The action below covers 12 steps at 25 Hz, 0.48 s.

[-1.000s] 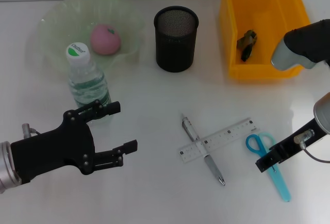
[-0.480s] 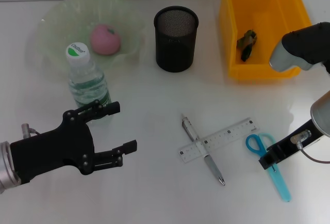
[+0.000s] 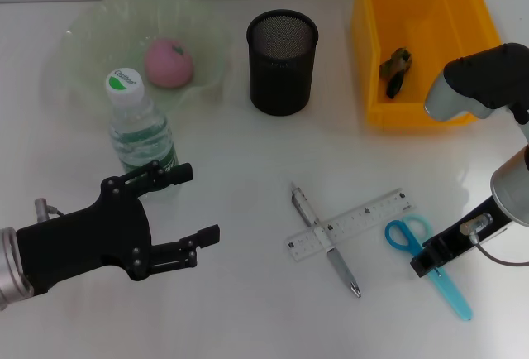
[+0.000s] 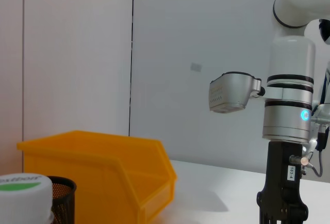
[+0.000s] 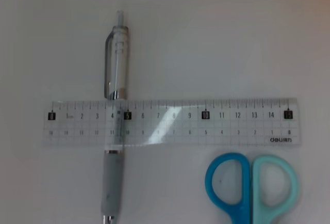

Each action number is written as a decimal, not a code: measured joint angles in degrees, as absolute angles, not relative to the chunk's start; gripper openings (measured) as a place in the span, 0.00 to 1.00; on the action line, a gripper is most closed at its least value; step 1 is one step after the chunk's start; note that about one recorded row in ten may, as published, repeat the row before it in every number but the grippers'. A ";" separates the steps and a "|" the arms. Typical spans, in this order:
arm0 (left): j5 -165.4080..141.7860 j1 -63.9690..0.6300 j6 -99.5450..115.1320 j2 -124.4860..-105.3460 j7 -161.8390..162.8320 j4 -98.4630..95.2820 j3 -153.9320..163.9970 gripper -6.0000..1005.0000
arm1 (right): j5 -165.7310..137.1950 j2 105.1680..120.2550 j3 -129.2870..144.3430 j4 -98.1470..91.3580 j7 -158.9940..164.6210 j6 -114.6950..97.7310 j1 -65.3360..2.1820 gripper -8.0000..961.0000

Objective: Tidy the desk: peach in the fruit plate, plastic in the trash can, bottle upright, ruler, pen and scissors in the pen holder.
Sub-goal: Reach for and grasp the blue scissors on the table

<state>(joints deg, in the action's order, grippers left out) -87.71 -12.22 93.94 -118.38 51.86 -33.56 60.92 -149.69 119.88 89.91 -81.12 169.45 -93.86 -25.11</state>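
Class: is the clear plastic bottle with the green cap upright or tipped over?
Upright: the clear plastic bottle stands with its cap on top.

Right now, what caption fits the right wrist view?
Clear ruler lying across a pen, with blue scissors handles beside the ruler on the white desk.

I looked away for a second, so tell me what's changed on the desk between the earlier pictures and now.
The right gripper has slid the scissors: their handles now sit a little closer to the ruler and lower in the head view, and the right arm has shifted with them. The left gripper, bottle, peach, pen, pen holder and bin have not moved.
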 joint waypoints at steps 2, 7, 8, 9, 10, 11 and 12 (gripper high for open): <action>-87.71 -12.22 93.95 -118.38 51.86 -33.56 60.92 0.86 | -149.77 119.88 89.91 -81.05 169.45 -93.81 -25.15 0.39; -87.71 -12.22 93.96 -118.38 51.86 -33.63 60.81 0.86 | -150.07 119.88 90.41 -81.04 169.45 -93.77 -25.16 0.39; -87.71 -12.22 93.95 -118.39 51.86 -33.63 60.76 0.86 | -150.10 119.89 90.54 -80.99 169.45 -93.78 -25.16 0.39; -87.71 -12.21 93.95 -118.39 51.86 -33.63 60.70 0.86 | -150.12 119.89 90.66 -80.92 169.45 -93.78 -25.20 0.39; -87.71 -12.22 93.96 -118.39 51.86 -33.62 60.65 0.86 | -150.15 119.89 90.77 -80.80 169.45 -93.77 -25.27 0.39; -87.71 -12.22 93.96 -118.39 51.86 -33.60 60.62 0.86 | -150.17 119.88 90.94 -80.69 169.45 -93.77 -25.34 0.39; -87.71 -12.22 93.96 -118.39 51.86 -33.59 60.60 0.86 | -150.19 119.88 91.07 -80.68 169.44 -93.74 -25.39 0.39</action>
<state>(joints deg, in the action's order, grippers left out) -87.71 -12.22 93.96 -118.39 51.86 -33.59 60.60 -150.19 119.88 91.07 -80.68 169.44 -93.74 -25.39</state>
